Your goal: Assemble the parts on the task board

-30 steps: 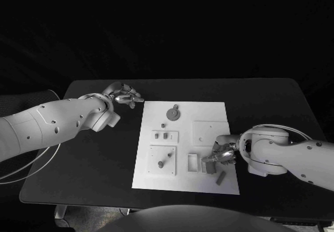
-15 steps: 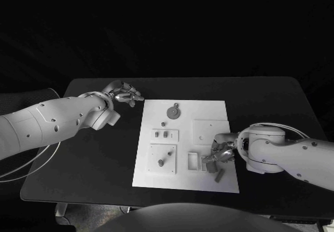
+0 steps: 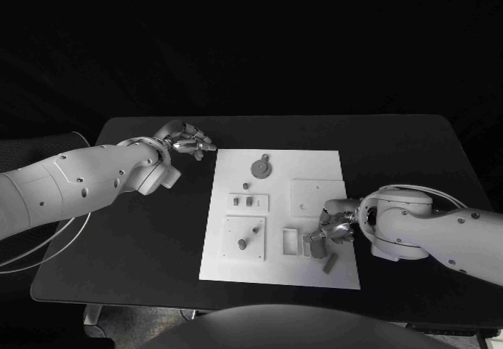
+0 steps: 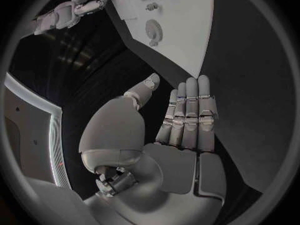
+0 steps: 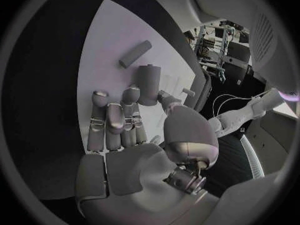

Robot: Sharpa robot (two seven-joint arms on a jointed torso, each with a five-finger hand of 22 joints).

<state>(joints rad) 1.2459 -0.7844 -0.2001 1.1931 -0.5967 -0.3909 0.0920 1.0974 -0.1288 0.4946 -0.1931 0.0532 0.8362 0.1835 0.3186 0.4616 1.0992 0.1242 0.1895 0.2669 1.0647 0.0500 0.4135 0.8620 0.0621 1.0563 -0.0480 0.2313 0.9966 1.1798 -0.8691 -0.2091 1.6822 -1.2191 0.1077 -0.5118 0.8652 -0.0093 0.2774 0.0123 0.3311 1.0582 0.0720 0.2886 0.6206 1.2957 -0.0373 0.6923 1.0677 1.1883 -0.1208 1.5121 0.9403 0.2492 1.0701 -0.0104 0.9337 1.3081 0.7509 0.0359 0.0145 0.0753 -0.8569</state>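
The white task board (image 3: 278,270) lies in the middle of the table. Over its near right part my right hand (image 3: 336,228) pinches a short grey part (image 5: 148,84) between thumb and a finger, just beside the slotted white blocks (image 3: 291,244). A loose grey bar (image 3: 330,263) lies on the board beyond the fingers, also seen as the bar (image 5: 135,54). My left hand (image 3: 184,141) hovers off the board's far left corner, fingers straight and side by side (image 4: 189,110), holding nothing.
On the board sit a round grey disc (image 3: 261,170), a raised square plate (image 3: 315,196), a small block with pegs (image 3: 248,204) and a block with a lever (image 3: 246,240). Bare black table (image 3: 137,240) spreads on both sides.
My right hand has edged a little along the board with the grey part. The left hand has barely shifted.
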